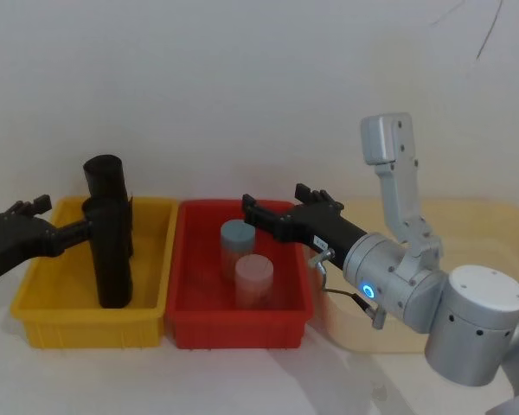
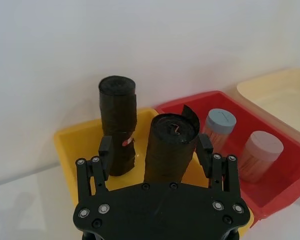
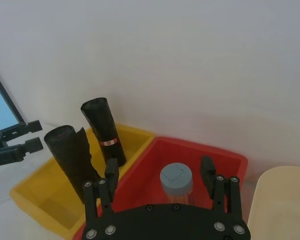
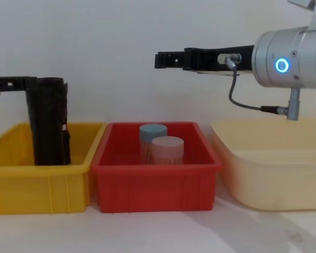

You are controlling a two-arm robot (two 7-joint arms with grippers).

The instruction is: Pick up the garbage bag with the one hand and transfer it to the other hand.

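Evidently the one hand (image 2: 155,144), the left gripper, reaches level from the left edge of the yellow bin (image 1: 35,316). Its fingers are spread apart and clamp nothing. The garbage bag (image 2: 170,145) stands upright in that bin, its long axis vertical, and its upper part lines up with the gap between those fingers, at or just beyond their tips. Contact cannot be confirmed. The stickered roll (image 3: 104,130) stands just beside it, toward the bin's back wall, outside the fingers' line.

The red bin (image 1: 242,333) holds two capped containers (image 1: 254,268). Above it hangs the other hand (image 1: 275,199), the right gripper, fingers apart and pointing left, well apart from the bag. A cream tub (image 4: 274,179) lies farthest right.

Judgement: the left gripper is nearer, and the closing must cross the bag's upright axis.
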